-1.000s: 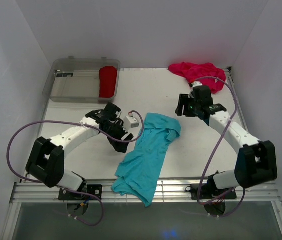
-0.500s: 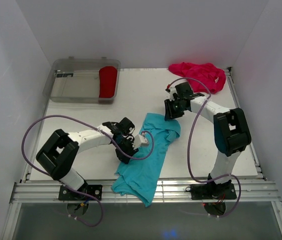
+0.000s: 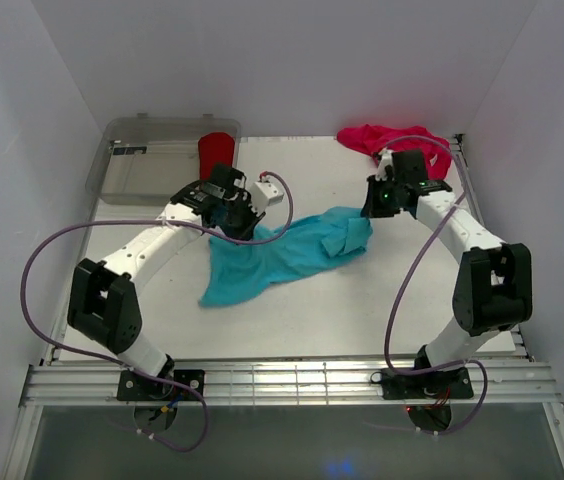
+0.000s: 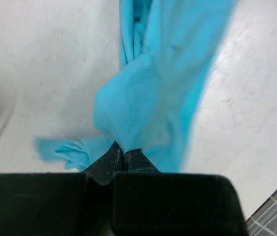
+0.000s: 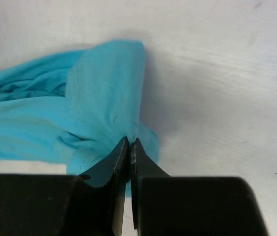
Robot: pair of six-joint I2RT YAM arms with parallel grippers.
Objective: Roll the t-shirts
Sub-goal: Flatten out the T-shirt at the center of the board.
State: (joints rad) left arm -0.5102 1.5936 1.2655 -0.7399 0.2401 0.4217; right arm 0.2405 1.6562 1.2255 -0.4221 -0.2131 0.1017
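Cloth of the turquoise t-shirt (image 3: pixel 282 255) stretches bunched across the middle of the desk (image 3: pixel 362 310); your left gripper (image 4: pixel 124 153) and right gripper (image 5: pixel 129 143) are each closed on one end. Pull apart evenly, then lay it flat before rolling.

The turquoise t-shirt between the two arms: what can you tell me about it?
The turquoise t-shirt is soft, plain, wrinkled cloth, bunched into a long band across the white table. The left tool is shut on a fold at one end, the right tool on a fold at the other. A loose part trails toward the near left.
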